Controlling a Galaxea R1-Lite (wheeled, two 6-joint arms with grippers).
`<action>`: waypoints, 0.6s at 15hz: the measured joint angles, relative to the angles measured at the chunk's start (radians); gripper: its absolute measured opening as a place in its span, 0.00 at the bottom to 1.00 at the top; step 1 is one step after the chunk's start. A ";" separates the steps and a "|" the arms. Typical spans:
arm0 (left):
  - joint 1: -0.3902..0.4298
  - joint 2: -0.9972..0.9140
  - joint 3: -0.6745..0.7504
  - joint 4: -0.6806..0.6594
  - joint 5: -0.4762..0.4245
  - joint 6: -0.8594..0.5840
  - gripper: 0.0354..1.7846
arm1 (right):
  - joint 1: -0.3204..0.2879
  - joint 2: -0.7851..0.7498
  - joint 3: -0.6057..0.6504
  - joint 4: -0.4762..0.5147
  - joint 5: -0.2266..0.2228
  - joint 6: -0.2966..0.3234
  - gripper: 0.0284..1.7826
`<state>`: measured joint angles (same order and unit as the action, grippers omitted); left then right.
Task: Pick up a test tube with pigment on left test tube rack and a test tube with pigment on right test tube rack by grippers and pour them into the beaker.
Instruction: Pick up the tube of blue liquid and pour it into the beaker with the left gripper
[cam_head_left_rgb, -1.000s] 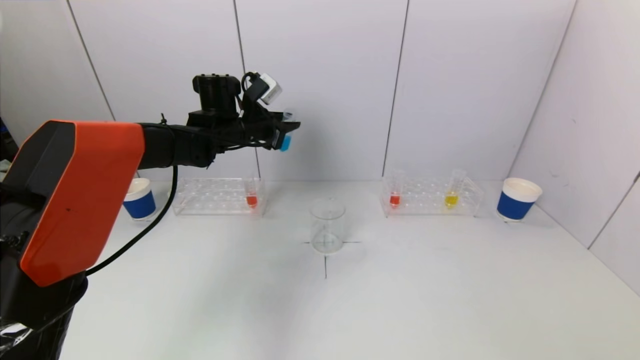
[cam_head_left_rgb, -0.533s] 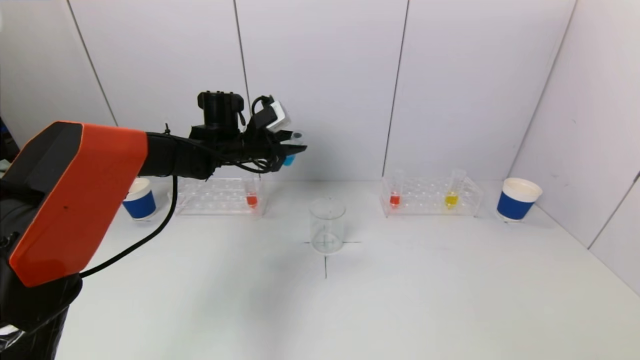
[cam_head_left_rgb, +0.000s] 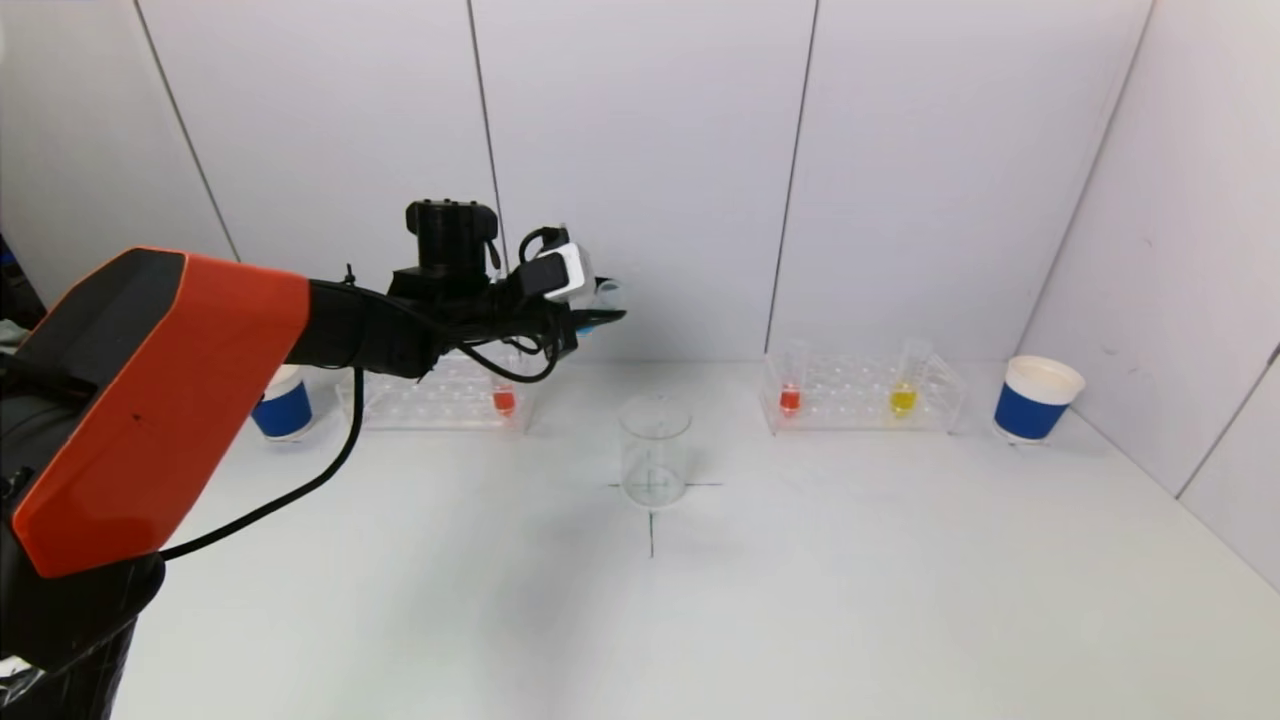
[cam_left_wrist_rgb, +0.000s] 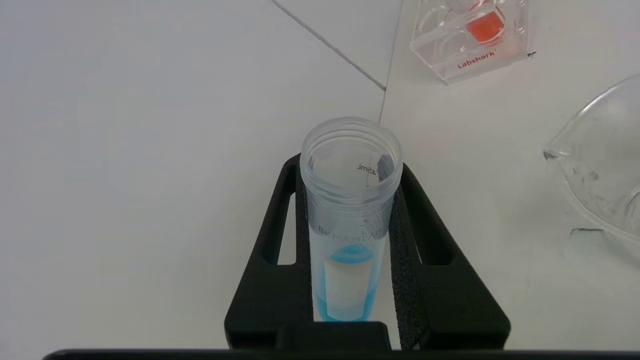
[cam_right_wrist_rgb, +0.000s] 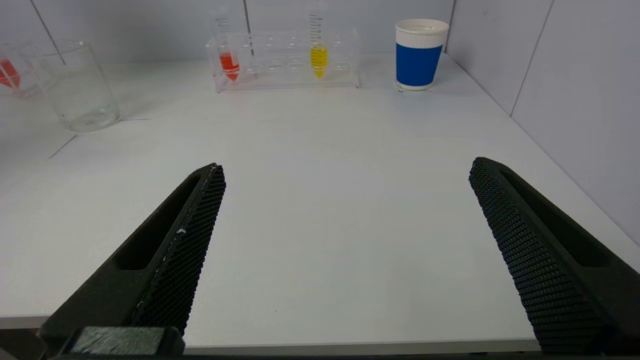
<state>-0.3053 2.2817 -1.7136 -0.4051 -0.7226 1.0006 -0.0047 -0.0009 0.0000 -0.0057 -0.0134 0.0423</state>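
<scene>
My left gripper (cam_head_left_rgb: 600, 318) is shut on a clear test tube with blue pigment (cam_left_wrist_rgb: 350, 210), held in the air above and to the left of the empty glass beaker (cam_head_left_rgb: 655, 451), the tube tilted with its open mouth toward the beaker side. The beaker's rim shows in the left wrist view (cam_left_wrist_rgb: 595, 160). The left rack (cam_head_left_rgb: 435, 395) holds a red tube (cam_head_left_rgb: 503, 398). The right rack (cam_head_left_rgb: 860, 395) holds a red tube (cam_head_left_rgb: 790, 397) and a yellow tube (cam_head_left_rgb: 903, 397). My right gripper (cam_right_wrist_rgb: 345, 170) is open and empty, in the air near the table's front edge, out of the head view.
A blue paper cup (cam_head_left_rgb: 280, 405) stands left of the left rack and another blue paper cup (cam_head_left_rgb: 1035, 398) right of the right rack. White walls close the back and right side. A black cross marks the table under the beaker.
My left gripper with the blue tube has moved down and to the right toward the beaker, and the tube has tipped further over. The right arm has not moved.
</scene>
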 joint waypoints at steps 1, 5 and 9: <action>-0.007 0.000 0.013 -0.008 -0.001 0.023 0.24 | 0.000 0.000 0.000 0.000 0.000 0.000 1.00; -0.019 0.006 0.048 -0.133 -0.004 0.112 0.24 | 0.000 0.000 0.000 0.000 0.000 0.000 1.00; -0.036 0.006 0.115 -0.214 -0.030 0.150 0.24 | 0.000 0.000 0.000 0.000 0.000 0.000 1.00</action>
<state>-0.3415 2.2879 -1.5989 -0.6191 -0.7523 1.1511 -0.0047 -0.0009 0.0000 -0.0053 -0.0138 0.0428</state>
